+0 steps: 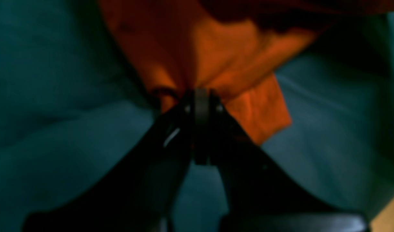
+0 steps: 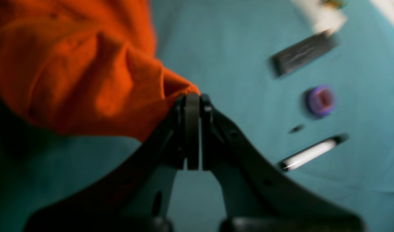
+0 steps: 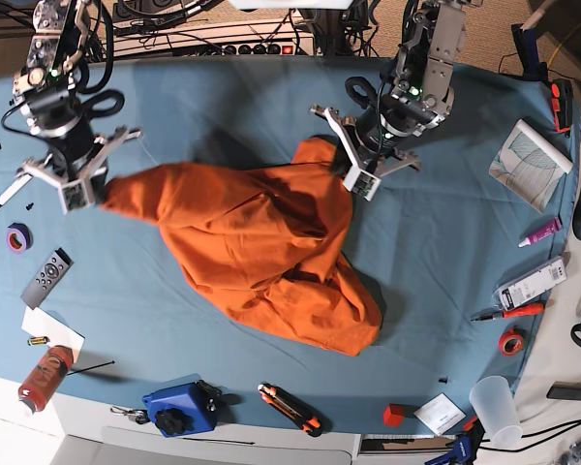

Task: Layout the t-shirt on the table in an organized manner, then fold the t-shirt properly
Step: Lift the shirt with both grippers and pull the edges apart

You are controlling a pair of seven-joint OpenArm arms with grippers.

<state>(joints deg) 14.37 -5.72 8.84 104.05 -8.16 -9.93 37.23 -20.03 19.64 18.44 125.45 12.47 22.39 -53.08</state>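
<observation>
Landmark: bright orange short-sleeved cloth t-shirt (image 3: 261,252), lying crumpled at the middle of the large table covered in dull blue-teal cloth (image 3: 436,242).

Nearest the front table edge, below the t-shirt: blue box-shaped tool (image 3: 181,408); black-and-orange utility knife (image 3: 290,408); small red block (image 3: 395,415).

Left of the t-shirt: grey remote control (image 3: 46,277); purple tape roll (image 3: 17,236); white marker pen (image 3: 10,194).

Right gripper (image 2: 193,96), at the t-shirt's left tip: jaws pressed together, pinching a cloth corner.

Left gripper (image 1: 201,91), at the t-shirt's upper right edge: jaws closed, orange fabric bunched between them.

Far right of the t-shirt: folded patterned paper (image 3: 529,163).
</observation>
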